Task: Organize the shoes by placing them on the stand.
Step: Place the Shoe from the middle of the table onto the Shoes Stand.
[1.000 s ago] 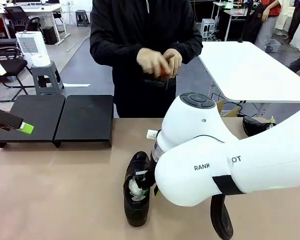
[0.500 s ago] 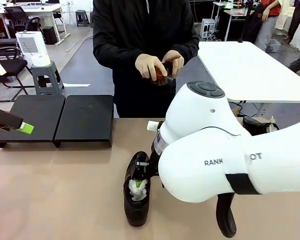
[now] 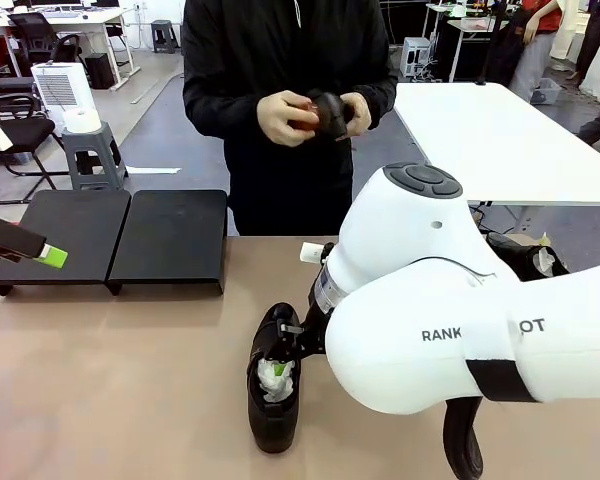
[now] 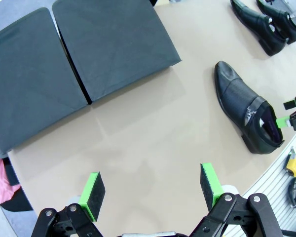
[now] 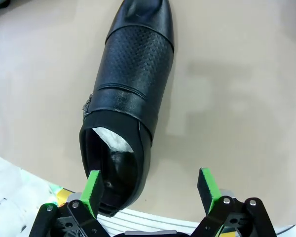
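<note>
One glossy black shoe (image 3: 271,392) lies on the tan table, toe pointing away from me, white paper inside. My right gripper (image 5: 149,190) stands open over its heel. One green pad (image 5: 92,190) sits at the heel opening and the other pad (image 5: 207,187) is off to the side over bare table. Two more shoes (image 4: 266,23) lie at the table's right. The person holds a small dark object (image 3: 327,108) in both hands. The stand's two black platforms (image 3: 170,240) (image 3: 58,232) sit at the back left, nothing on them. My left gripper (image 4: 150,190) hangs open above the table.
My big white right arm (image 3: 460,330) covers the front right of the table and part of a shoe (image 3: 520,255) behind it. A small white part of my right arm shows near the far edge. Bare tabletop (image 3: 120,370) stretches between the stand and the shoe.
My right gripper has opened and let go of the shoe, which now rests on the table. The right arm shifted slightly right. The person's hands rose with the small dark object.
</note>
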Robot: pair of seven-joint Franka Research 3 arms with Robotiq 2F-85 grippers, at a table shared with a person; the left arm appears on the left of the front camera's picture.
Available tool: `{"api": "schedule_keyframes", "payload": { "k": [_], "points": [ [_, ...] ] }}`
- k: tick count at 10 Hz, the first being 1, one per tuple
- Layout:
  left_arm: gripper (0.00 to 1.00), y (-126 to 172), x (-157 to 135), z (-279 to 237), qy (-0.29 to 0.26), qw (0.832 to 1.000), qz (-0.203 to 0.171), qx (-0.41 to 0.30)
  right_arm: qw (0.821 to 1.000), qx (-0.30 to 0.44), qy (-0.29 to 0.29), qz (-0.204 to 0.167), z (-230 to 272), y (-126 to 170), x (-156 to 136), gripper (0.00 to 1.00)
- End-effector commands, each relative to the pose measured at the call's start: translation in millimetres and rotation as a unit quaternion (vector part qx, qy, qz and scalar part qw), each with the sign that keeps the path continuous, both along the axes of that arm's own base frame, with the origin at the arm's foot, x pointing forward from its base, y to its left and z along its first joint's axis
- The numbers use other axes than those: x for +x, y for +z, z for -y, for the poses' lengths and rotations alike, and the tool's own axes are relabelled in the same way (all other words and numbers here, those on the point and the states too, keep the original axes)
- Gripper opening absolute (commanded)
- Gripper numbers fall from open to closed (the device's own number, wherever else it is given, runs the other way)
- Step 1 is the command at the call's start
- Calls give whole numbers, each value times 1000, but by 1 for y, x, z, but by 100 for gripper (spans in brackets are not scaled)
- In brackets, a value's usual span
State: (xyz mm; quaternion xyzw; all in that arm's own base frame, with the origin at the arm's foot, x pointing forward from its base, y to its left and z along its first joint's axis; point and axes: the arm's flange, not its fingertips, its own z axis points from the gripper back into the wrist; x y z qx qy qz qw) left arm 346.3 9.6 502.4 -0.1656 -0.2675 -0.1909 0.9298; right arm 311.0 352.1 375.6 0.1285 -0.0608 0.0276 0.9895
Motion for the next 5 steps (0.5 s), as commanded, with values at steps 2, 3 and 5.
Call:
{"api": "schedule_keyframes", "payload": {
  "k": [2,3,5],
  "points": [
    [100,0,0,-1,-6,1000,2,-7,1000,5,0,0,-5,2,4,100],
    [100,0,0,-1,-6,1000,2,-7,1000,5,0,0,-5,2,4,100],
    [100,0,0,-1,-6,1000,2,-7,1000,5,0,0,-5,2,4,100]
  ]
}}
